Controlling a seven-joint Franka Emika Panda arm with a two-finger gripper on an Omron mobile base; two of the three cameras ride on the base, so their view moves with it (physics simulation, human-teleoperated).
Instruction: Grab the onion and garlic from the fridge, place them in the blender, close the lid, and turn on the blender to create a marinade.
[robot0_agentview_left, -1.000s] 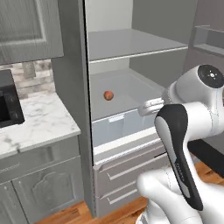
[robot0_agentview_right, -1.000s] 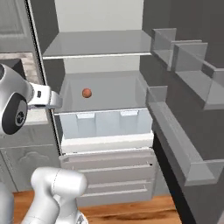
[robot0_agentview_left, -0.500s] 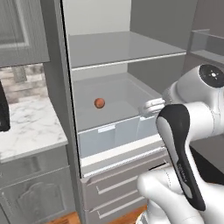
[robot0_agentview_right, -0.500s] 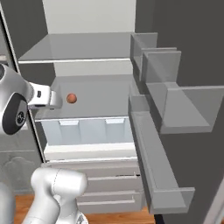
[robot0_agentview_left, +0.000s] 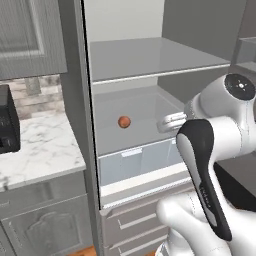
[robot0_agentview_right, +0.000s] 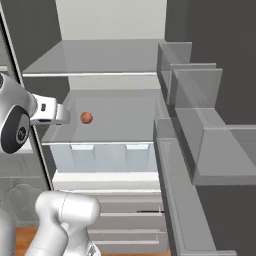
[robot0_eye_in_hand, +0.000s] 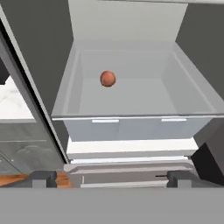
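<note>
We're right at the start of this one. The fridge (robot0_agentview_left: 150, 65) stands open in front of us, and the onion (robot0_agentview_left: 124, 121) sits on the shelf just above the pale drawer (robot0_agentview_left: 140, 160), towards the front of that compartment and a little left of the middle. Nothing has been lifted yet: the onion rests alone on the shelf, well apart from our hand. We can't make out the garlic anywhere on the fridge shelves from here, so it may be tucked out of sight. By our reckoning the whole chain lies ahead: fetch the onion, find the garlic, carry both to the blender, shut the lid, switch it on.

Now the hand. Our gripper (robot0_eye_in_hand: 111, 179) hovers outside the fridge, in front of the onion's shelf and at about the onion's height as the hand view has it. The two fingertips (robot0_eye_in_hand: 43, 178) stand far apart at the bottom of that view, as wide as they go, with nothing between them and nothing touched. From here we'd judge the next move is a reach forward to bracket the onion.
</note>
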